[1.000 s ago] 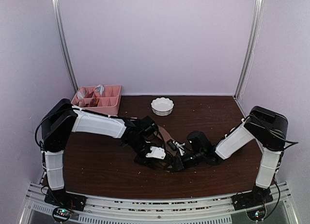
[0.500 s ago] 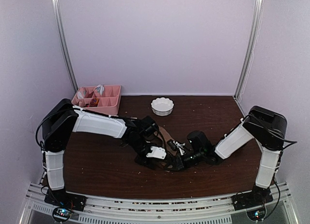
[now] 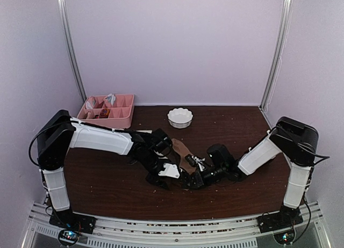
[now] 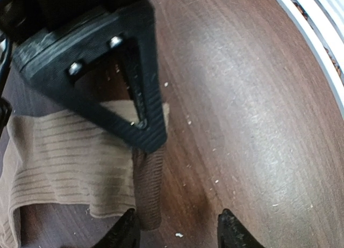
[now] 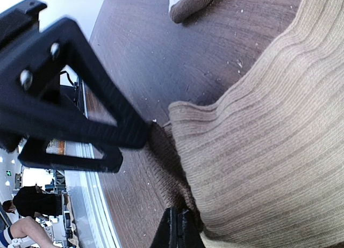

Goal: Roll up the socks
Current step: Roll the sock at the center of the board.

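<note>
**Left pincer lets go, right one keeps the fold**

Small change over the last second, but it matters. The left pincer (image 4: 177, 234) has been spreading its jaws. In the wrist view the tips now stand apart, with bare counter (image 4: 258, 97) between them and the tan sock (image 4: 64, 162) just beside one tip, so it grips nothing. From above, the left arm has also swung out to the left, and more of the sock shows.

The right pincer (image 5: 180, 229) stays closed and looks to be pinching the darker turned-over edge of the sock.

The sock lies mid-counter between the two pincers, nearer than the white bowl (image 3: 180, 117), and it's mostly flat. I'd say only a first fold is in, so the roll has barely begun. I can't make out the second sock for sure.
</note>
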`<state>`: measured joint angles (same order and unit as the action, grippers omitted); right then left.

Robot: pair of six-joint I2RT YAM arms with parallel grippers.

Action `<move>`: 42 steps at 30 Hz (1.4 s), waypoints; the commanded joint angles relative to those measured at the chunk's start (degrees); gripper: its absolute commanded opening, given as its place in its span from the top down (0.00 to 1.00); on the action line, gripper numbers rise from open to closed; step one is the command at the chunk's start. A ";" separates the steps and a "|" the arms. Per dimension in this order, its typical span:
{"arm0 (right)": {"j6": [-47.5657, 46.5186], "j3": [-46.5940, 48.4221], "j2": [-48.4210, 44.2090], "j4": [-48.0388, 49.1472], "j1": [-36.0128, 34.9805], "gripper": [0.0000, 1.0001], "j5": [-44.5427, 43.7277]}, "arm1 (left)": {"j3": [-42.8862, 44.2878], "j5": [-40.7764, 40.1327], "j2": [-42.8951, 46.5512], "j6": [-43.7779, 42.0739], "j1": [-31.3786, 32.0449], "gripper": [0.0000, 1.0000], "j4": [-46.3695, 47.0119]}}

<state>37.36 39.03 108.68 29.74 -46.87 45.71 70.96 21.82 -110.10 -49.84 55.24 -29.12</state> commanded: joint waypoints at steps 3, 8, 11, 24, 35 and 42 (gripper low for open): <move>-0.35 -0.59 2.15 -8.92 0.33 1.00 -2.34 | 1.77 0.46 -0.97 -2.38 1.73 0.55 0.74; -0.44 -0.60 2.14 -9.30 0.38 1.00 -2.07 | 2.33 -1.28 -1.86 -2.39 1.75 0.59 2.71; -0.49 -0.75 2.23 -9.58 0.37 1.00 -1.90 | 2.60 -1.78 -0.60 -2.47 1.73 0.57 3.02; 0.23 -0.17 2.50 -10.11 0.47 1.00 -1.34 | 5.69 -4.42 -5.60 -5.00 1.33 0.59 0.11; 1.07 -0.37 2.90 -8.62 0.53 1.00 -0.74 | 6.36 -3.16 -5.96 -4.30 1.01 0.74 0.25; 1.64 -0.96 1.24 -7.93 0.49 1.00 -2.16 | 8.13 3.28 -6.27 1.54 0.57 0.73 -4.74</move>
<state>37.98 39.99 108.79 27.62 -46.57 46.78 77.41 19.79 -115.96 -52.23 56.47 -30.85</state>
